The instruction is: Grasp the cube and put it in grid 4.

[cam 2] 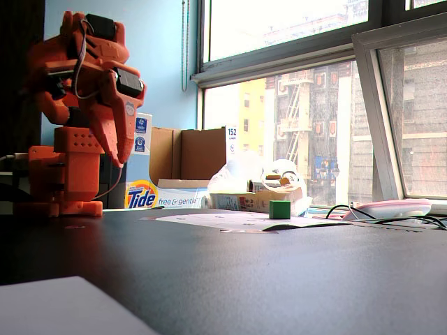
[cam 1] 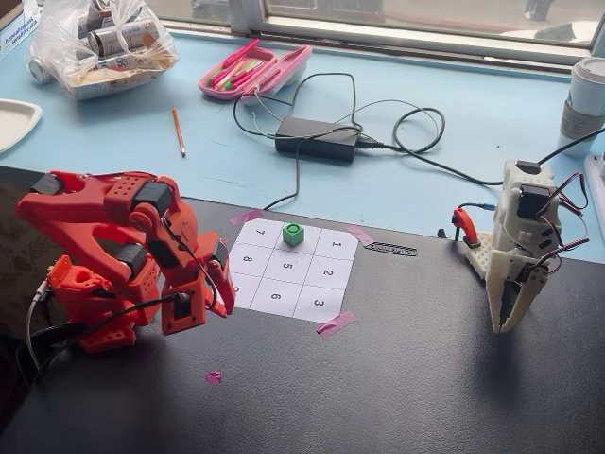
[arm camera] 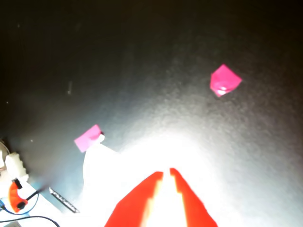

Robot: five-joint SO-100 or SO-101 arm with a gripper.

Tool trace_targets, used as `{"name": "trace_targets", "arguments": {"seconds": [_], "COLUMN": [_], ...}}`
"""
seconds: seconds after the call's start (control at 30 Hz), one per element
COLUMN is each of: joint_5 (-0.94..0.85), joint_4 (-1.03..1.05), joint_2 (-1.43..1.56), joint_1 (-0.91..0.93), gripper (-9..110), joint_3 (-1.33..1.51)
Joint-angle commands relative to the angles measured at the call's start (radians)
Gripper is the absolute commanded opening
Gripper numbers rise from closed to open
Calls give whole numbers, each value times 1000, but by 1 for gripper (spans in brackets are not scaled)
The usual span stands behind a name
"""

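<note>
Claw [arm camera: 166, 173] (nearly closed) sees tape [arm camera: 224, 79], not cube [cam 1: 293, 233].

daylight enters through the window [cam 2: 293, 125], backlighting that low view; tabletop [cam 2: 279, 279] foreground dim. wrist view soft, glare washes out the paper [arm camera: 142, 161]. top-down view evenly lit.

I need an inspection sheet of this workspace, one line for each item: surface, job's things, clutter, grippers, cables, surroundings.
Surface: black table, blue counter behind it.
Job's things: green cube on the top middle cell of the numbered grid sheet, taped with pink tape.
Clutter: pencil, pink pencil case, plastic bag, paper cup.
Grippers: orange gripper near shut, empty, beside the sheet.
Cables: black cables and power adapter on the counter.
Surroundings: white arm, window.
</note>
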Motion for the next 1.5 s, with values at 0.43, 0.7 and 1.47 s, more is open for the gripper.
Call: {"name": "trace_targets", "arguments": {"seconds": [0.43,0.7,1.47], "joint_5": [71,60,43], "joint_4": [-124,55,118], "joint_2": [399,540,540], "joint_1": [-28,-21,-21], "gripper": [0,0,0], "joint_3": [423,465,486]}}
